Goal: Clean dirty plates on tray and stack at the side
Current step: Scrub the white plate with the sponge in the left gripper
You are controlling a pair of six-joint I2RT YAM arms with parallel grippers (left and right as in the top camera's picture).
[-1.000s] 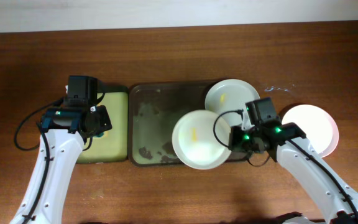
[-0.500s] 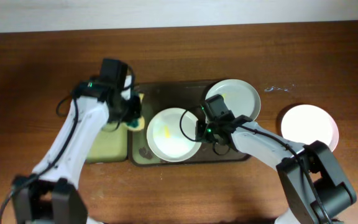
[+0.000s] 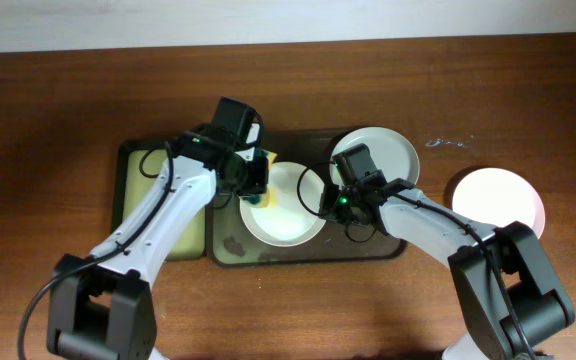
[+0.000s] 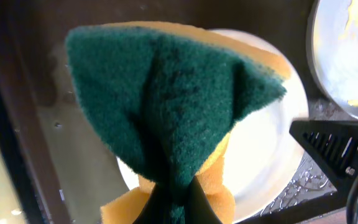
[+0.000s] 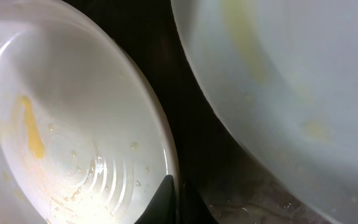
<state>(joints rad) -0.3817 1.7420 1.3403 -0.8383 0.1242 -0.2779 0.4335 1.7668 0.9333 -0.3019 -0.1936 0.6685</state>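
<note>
Plate [image 3: 290,212] on tray [image 3: 226,236]: right claw [image 3: 331,206] clamps 3 o'clock rim, left claw [image 3: 254,190] clamps sponge [image 4: 173,106] over 10 o'clock rim. Scrubbing step; next: press sponge onto smear [image 5: 30,132].

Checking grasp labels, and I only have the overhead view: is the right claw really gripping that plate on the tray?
Observer: Yes. The right wrist view shows the right claw closed on the rim of the plate.
Reviewer: Is that plate dirty?
Observer: Yes, that view shows a yellow smear on its inside.
Reviewer: How is the sponge held?
Observer: Left wrist view: the left claw pinches the sponge folded, green scrubbing side outward, over the plate. I can't tell whether they touch.
</note>
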